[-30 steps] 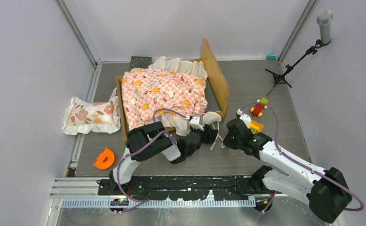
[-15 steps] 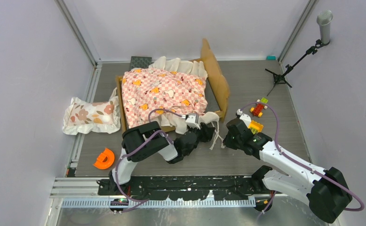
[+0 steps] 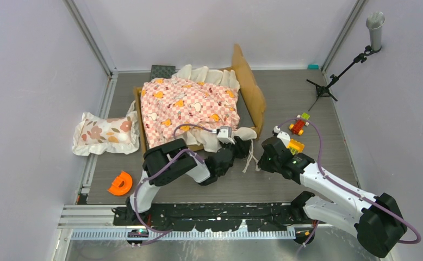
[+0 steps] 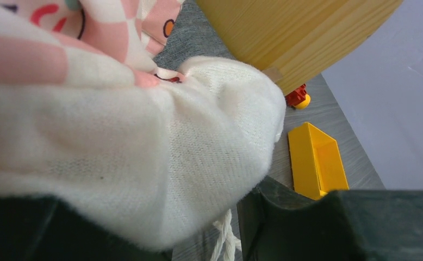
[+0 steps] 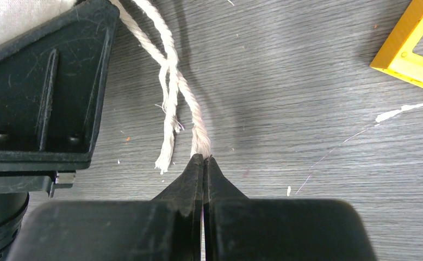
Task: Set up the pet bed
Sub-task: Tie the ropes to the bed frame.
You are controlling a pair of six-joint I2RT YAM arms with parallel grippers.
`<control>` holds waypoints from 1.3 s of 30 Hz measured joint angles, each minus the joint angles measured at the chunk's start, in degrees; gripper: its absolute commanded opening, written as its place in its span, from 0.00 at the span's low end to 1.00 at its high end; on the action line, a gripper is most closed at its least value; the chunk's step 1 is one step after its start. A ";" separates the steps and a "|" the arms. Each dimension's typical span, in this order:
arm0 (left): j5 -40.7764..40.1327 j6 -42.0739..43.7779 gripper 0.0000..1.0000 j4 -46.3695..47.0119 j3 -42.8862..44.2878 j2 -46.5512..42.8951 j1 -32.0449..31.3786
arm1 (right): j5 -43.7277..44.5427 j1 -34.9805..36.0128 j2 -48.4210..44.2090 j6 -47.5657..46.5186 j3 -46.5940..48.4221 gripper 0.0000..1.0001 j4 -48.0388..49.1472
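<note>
l gripper (image 4: 198, 231) round sheet ruffle (image 4: 144, 141)

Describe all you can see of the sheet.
The sheet is soft cloth in pink-and-white checks with small cartoon prints and a cream ruffled border. It lies rumpled over the bed and covers most of it; a strip of grey mattress shows on the right. Ruffles spill over the far edge. Its near right cream corner is bunched in the left claw.
</note>
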 measured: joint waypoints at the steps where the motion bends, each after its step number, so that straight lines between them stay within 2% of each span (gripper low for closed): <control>1: -0.48 -0.07 0.39 -0.13 0.31 0.24 0.00 | 0.00 0.00 0.00 0.00 0.00 0.01 0.00; 12: -3.17 -1.81 0.39 -3.21 2.47 0.96 -0.04 | 0.00 0.00 -0.13 0.00 0.00 0.01 -0.07; 24: -4.70 -3.13 0.34 -6.43 5.64 2.97 -0.02 | -0.07 0.00 -1.25 0.00 -0.02 0.01 -0.22; 34: -3.15 -4.66 0.11 -6.86 6.10 5.05 0.44 | 0.04 0.00 -1.62 0.20 -0.74 0.01 -0.24; 39: -1.05 -4.39 0.05 -5.14 5.31 5.03 0.59 | 0.42 -0.02 -1.62 1.07 -1.18 0.01 0.59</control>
